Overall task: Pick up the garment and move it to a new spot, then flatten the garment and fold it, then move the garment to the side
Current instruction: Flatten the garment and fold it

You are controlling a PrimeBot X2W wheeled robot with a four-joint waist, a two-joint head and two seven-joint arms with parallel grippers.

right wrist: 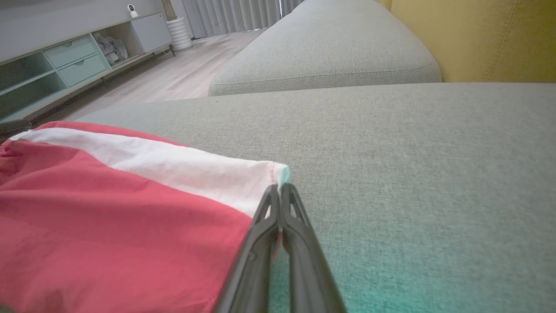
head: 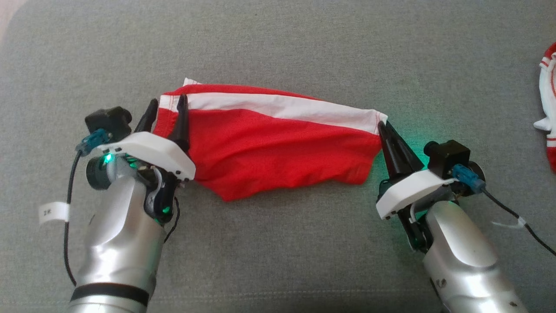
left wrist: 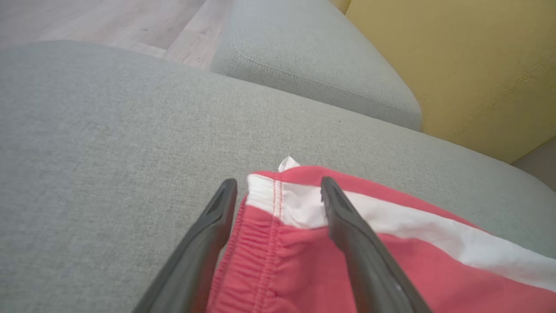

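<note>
A red garment (head: pixel 278 143) with a white side stripe lies spread on the grey sofa cushion (head: pixel 278 39). My left gripper (head: pixel 167 99) is open at its left end. One finger rests on the white stripe and the other just off the gathered waistband edge, as the left wrist view shows around the garment (left wrist: pixel 282 269) and gripper (left wrist: pixel 279 181). My right gripper (head: pixel 382 124) is shut on the garment's right corner. In the right wrist view the shut fingertips (right wrist: pixel 280 188) pinch the white hem corner of the garment (right wrist: pixel 108 217).
Another red and white cloth item (head: pixel 549 104) lies at the cushion's far right edge. A yellow backrest (right wrist: pixel 478 34) and a second grey cushion (right wrist: pixel 330 52) lie beyond. A wooden floor and a low cabinet (right wrist: pixel 65 61) are off to the side.
</note>
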